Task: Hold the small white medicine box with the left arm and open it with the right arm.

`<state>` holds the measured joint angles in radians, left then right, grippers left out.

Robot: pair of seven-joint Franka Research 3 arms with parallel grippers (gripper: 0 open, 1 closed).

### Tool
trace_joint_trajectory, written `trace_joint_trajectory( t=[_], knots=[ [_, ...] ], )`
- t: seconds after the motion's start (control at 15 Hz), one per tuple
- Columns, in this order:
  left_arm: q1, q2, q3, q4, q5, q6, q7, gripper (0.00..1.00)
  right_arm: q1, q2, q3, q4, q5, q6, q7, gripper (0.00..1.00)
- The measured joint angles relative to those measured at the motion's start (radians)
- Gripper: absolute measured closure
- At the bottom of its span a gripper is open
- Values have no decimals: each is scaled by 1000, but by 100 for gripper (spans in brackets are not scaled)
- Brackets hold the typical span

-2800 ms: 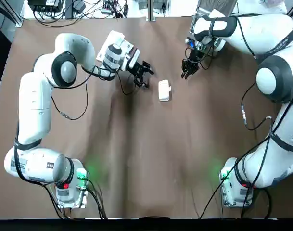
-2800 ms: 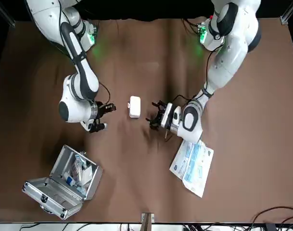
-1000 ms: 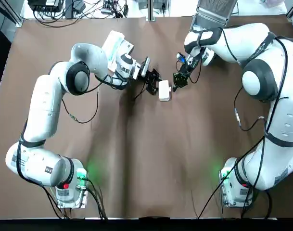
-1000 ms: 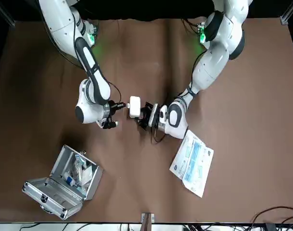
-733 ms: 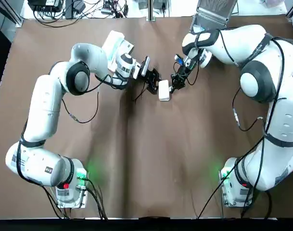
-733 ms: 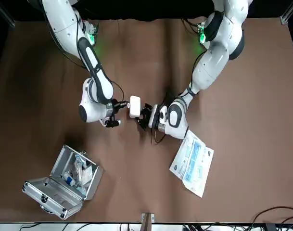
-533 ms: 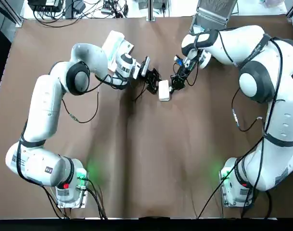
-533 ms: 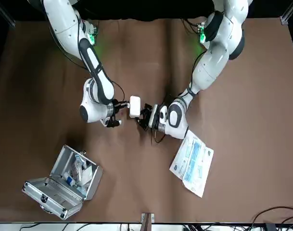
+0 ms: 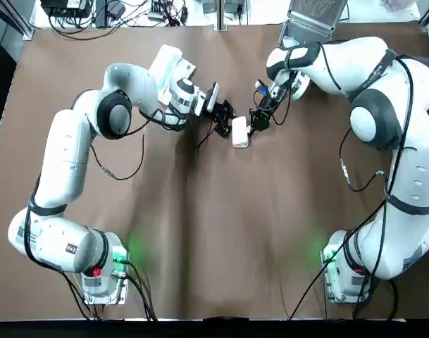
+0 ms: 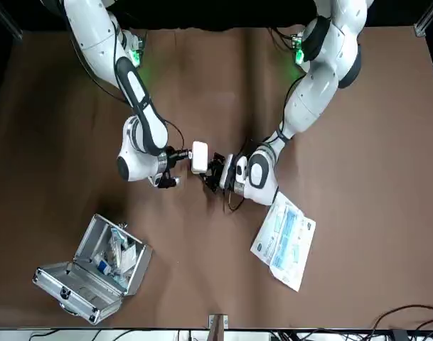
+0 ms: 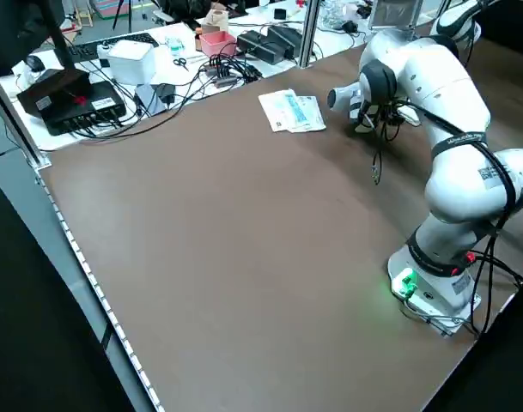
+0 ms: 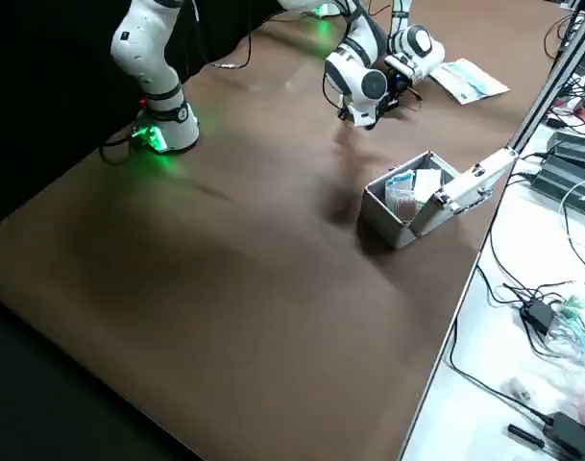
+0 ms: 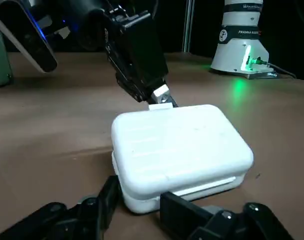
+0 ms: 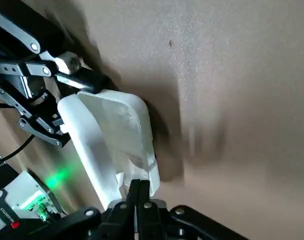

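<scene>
Medicine box [image 9: 240, 132]: lying shut on counter [image 9: 200, 232].
Left tool [image 9: 225, 118]: sitting open at box's 10 o'clock.
Right tool [image 9: 256, 122]: closed, touching box's 2 o'clock edge.

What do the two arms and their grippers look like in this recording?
The left arm and right arm are glossy white rounded segments with dark grey joint caps and black bands. Thin black cables loop alongside. The left gripper and right gripper are black. Each base glows green.
</scene>
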<state>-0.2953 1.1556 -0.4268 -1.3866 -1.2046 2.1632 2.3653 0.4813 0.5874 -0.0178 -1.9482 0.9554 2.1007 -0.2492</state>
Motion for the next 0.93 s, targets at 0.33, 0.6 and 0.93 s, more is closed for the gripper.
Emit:
trace_joint_trajectory(
  t=[0.33, 0.6, 0.93],
  knots=[
    [0, 0, 1, 0, 0, 0, 2, 56, 0, -1, -3, 2, 15, -11, 0, 99],
    [0, 0, 1, 0, 0, 0, 8, 56, 0, -7, -9, 9, 53, -50, -2, 99],
    [0, 0, 1, 0, 0, 0, 11, 56, 20, -6, 20, 45, 136, -48, -4, 99]
  ],
)
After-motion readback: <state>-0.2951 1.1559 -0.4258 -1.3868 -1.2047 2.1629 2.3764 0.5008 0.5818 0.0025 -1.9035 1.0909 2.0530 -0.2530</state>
